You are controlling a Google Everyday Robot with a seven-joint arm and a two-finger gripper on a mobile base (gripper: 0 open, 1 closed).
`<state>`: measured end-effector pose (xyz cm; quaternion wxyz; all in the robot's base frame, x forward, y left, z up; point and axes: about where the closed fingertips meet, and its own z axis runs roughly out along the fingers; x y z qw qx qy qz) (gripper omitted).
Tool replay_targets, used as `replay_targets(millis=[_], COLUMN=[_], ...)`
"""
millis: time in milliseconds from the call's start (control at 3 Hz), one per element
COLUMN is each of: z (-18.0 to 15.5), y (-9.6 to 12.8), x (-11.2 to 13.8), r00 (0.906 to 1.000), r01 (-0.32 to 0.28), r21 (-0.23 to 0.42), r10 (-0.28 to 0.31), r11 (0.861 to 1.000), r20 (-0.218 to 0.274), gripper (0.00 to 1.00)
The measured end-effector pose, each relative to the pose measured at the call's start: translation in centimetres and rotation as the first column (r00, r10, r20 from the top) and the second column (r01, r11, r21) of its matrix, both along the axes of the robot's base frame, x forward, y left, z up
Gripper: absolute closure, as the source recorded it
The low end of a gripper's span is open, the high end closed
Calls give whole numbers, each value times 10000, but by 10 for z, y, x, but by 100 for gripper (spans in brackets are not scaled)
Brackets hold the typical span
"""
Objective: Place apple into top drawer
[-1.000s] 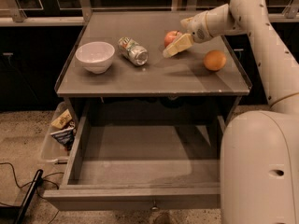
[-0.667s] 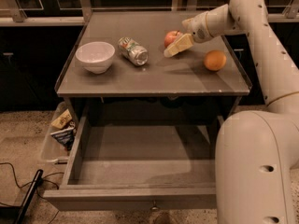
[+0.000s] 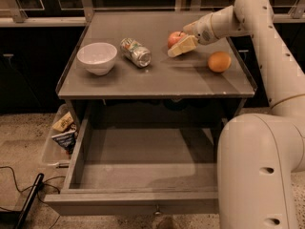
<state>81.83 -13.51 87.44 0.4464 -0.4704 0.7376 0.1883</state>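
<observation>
The red apple (image 3: 175, 37) sits on the grey cabinet top (image 3: 157, 70), at the back right. My gripper (image 3: 180, 46) hangs just over the top, right beside the apple on its near right side, its pale fingers (image 3: 182, 46) pointing left along the apple's front. The top drawer (image 3: 138, 175) is pulled wide open below the cabinet top and holds nothing. Its small metal knob (image 3: 156, 209) shows on the front panel.
A white bowl (image 3: 97, 57) stands at the left of the top, a tipped can (image 3: 136, 52) lies in the middle, and an orange fruit (image 3: 219, 61) sits at the right. A clear bin (image 3: 59, 140) with snack packets stands on the floor at left. My white arm (image 3: 267, 128) fills the right side.
</observation>
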Motion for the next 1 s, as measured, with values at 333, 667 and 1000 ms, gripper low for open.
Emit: replay_targets(millis=[333, 667, 1000], z=[0, 0, 0], y=[0, 0, 0], x=[0, 0, 0], r00=[10000, 10000, 10000], r01=[0, -1, -1], r21=[0, 0, 0], r10=[0, 1, 1], r11=[10000, 10000, 10000], r20=[0, -1, -1], gripper=[42, 65, 88])
